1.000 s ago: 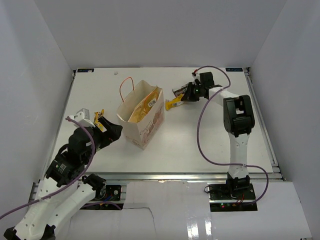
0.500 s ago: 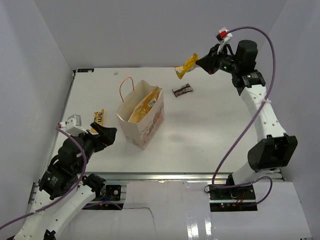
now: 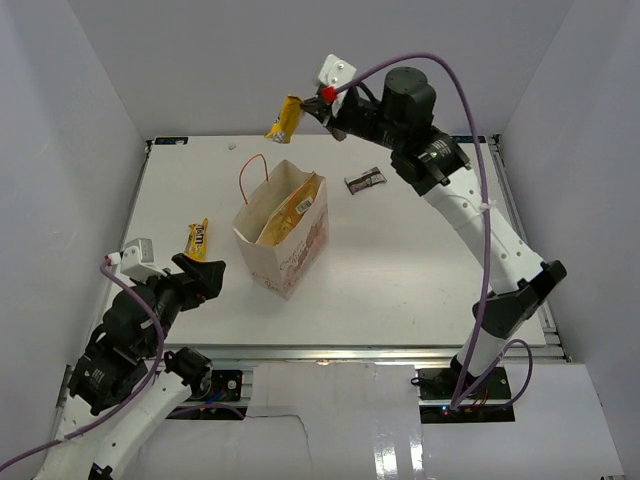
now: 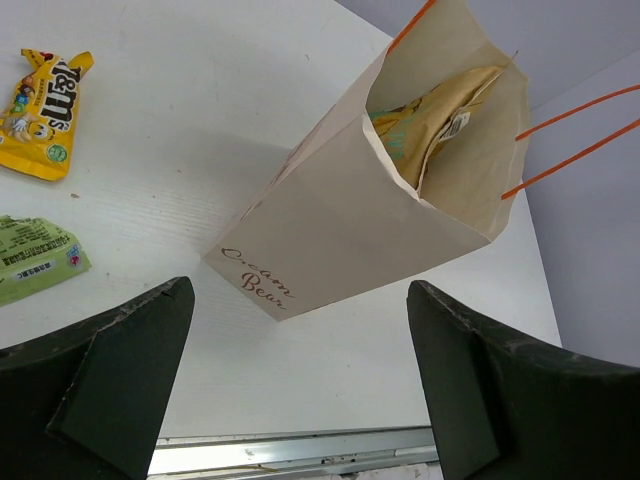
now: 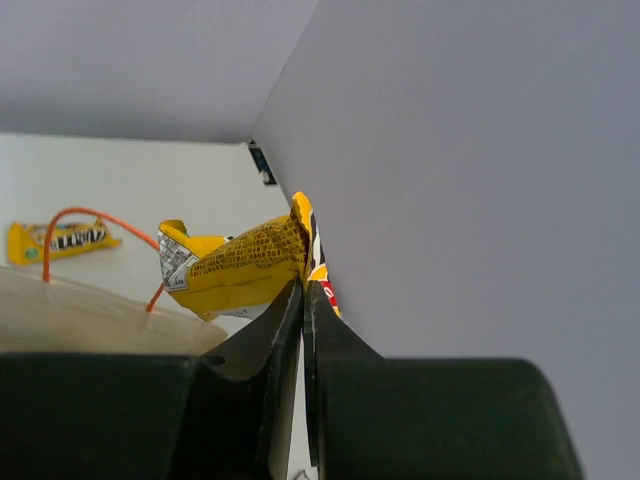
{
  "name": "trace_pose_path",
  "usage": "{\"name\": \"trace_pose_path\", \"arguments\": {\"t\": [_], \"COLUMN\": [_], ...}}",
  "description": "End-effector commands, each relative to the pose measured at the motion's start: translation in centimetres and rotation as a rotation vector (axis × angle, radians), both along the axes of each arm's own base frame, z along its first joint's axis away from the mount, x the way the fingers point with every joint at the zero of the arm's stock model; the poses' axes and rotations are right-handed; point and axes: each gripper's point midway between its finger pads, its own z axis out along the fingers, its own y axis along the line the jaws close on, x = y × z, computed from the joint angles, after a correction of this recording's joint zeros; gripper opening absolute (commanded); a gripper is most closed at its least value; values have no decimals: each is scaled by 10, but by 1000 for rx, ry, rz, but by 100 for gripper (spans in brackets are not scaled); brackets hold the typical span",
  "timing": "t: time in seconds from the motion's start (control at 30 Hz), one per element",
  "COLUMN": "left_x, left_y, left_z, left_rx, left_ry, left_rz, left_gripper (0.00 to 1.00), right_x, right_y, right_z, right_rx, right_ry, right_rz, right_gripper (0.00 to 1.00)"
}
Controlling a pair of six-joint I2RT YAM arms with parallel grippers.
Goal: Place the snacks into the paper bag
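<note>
Snacks (image 3: 197, 239): seemingly one in paper bag (image 3: 292, 255), three on table (image 3: 400, 260); right gripper (image 3: 310, 108) pinches yellow wrapper (image 3: 285, 118); left gripper (image 4: 300, 300) wide.

mouth of the paper bag (image 3: 296, 256) open upward, chip bag (image 3: 284, 216) filling part, cord handle (image 4: 576, 113) arching beside the rim

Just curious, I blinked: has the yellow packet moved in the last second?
Yes. The yellow wrapper, pinched by the right gripper, rose from beside the dark bar and swung left toward the paper bag.

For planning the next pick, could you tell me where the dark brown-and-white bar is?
In the top view, the bar lies on the table, right of the paper bag.
</note>
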Motion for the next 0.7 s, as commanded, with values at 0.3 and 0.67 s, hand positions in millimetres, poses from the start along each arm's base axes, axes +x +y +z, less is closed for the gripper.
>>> {"name": "trace_pose_path", "arguments": {"t": [0.3, 0.67], "left_x": [-3, 13], "left_y": [5, 4], "left_z": [6, 3], "left_rx": [-21, -34], "left_ry": [-17, 22], "left_rz": [21, 85], "left_gripper": [98, 98], "right_x": [8, 4], "right_y": [21, 33], "right_z": [-46, -86], "right_rx": [-270, -344], "right_ry": [-204, -170], "right_rz": [-1, 74], "right_gripper": [8, 8]}}
